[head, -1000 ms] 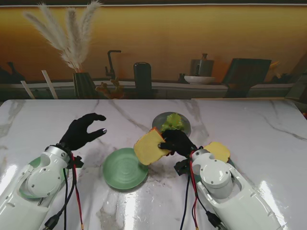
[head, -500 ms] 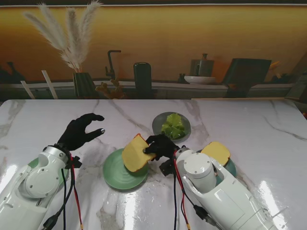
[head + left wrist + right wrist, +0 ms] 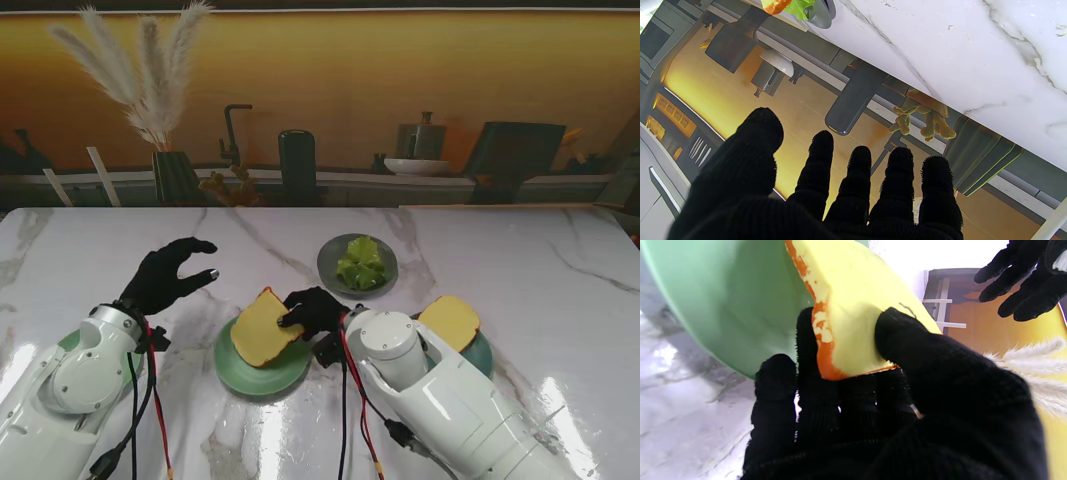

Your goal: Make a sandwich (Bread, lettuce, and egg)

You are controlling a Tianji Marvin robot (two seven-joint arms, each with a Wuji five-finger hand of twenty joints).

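Note:
My right hand is shut on a yellow bread slice with an orange crust, holding it tilted just over the green plate. In the right wrist view the thumb and fingers pinch the bread slice by one edge, with the green plate close behind it. A second bread slice lies on a teal plate to the right. Lettuce sits on a grey plate farther from me. My left hand hovers open over the table at the left, fingers spread, holding nothing.
A vase with pampas grass, a dark cylinder and a faucet stand along the back ledge beyond the table's far edge. White marble table stretches to the right. The lettuce plate shows in the left wrist view.
My right arm has swung left, carrying the bread slice from beside the lettuce plate to over the green plate and lowering it. The left hand has stayed still.

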